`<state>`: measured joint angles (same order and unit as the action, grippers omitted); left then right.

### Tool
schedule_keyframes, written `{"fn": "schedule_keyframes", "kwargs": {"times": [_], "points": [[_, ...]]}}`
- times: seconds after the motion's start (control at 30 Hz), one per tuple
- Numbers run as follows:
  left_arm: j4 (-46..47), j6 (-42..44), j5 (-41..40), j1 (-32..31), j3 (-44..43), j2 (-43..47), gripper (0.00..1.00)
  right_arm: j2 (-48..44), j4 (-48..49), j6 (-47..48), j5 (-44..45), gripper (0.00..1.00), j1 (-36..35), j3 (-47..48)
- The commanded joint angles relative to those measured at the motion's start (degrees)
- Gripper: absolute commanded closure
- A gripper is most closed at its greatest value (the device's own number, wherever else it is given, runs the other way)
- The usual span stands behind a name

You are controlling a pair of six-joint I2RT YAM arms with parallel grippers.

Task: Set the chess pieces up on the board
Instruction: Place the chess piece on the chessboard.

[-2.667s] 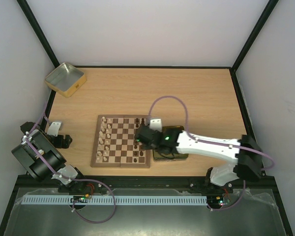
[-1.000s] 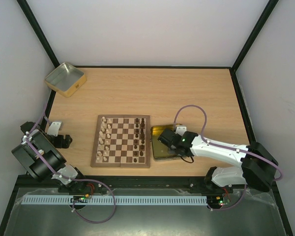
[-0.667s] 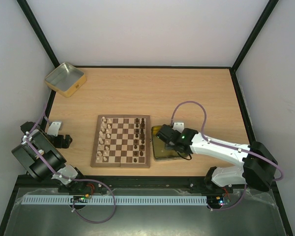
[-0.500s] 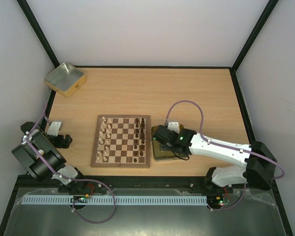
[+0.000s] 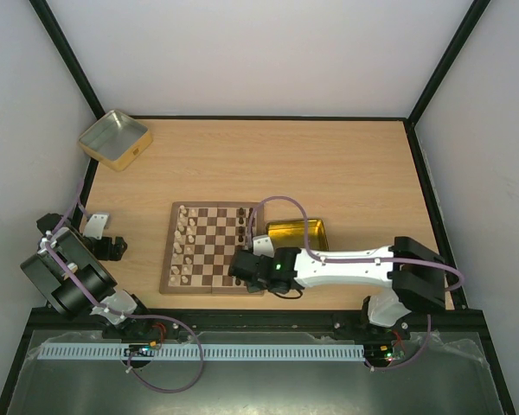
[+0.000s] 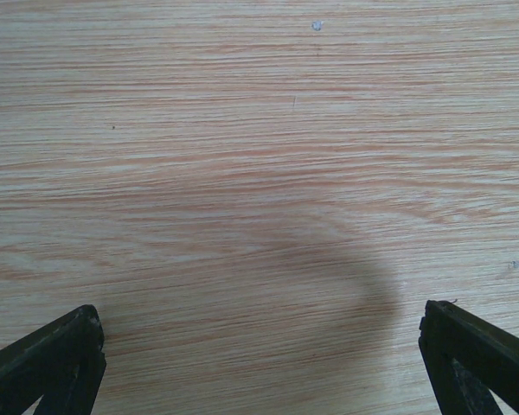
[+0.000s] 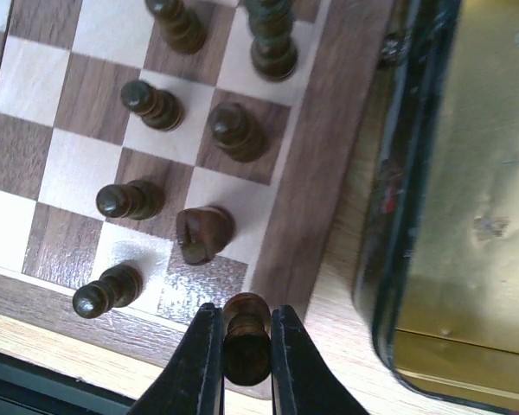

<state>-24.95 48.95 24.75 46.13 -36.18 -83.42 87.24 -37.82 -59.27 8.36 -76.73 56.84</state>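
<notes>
At the far left corner of the table a shallow tin (image 5: 114, 138) is sitting well apart from everything else. Your left gripper (image 6: 259, 346) is hanging over bare tabletop (image 6: 259, 156) with its jaws spread wide and nothing between them. Moving right, the board (image 5: 212, 290) is lying flat near the table's middle. The pale chess pieces (image 5: 184, 246) are standing along its left files and the dark chess pieces (image 5: 246, 226) along its right files. At the board's near right corner, your right gripper (image 7: 245, 346) is pinching a dark piece (image 7: 245, 316) tightly between its nearly closed fingers (image 7: 195, 372). It is holding that piece over the brown rim, just beside the corner square and near the dark knight (image 7: 201, 233). The yellow-gold tin (image 5: 298, 233) is lying just beside the board's right edge.
</notes>
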Motion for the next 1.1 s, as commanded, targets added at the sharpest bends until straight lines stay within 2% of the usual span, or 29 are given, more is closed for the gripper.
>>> {"fn": "schedule_keyframes", "kwargs": {"times": [0.0,0.37,1.07], "points": [[-6.86,-1.84,-3.75,-0.43,2.90,-3.59,0.01,2.18,3.08,-0.65,-0.97,0.97,-1.03,2.37],[-6.83,-1.75,-3.67,-0.40,3.01,-3.33,0.01,6.12,3.31,1.08,-1.24,0.97,-1.05,5.12],[-6.36,-1.92,-3.57,-0.42,3.15,-3.42,0.01,6.11,1.42,0.82,-1.41,0.96,-1.49,4.22]]}}
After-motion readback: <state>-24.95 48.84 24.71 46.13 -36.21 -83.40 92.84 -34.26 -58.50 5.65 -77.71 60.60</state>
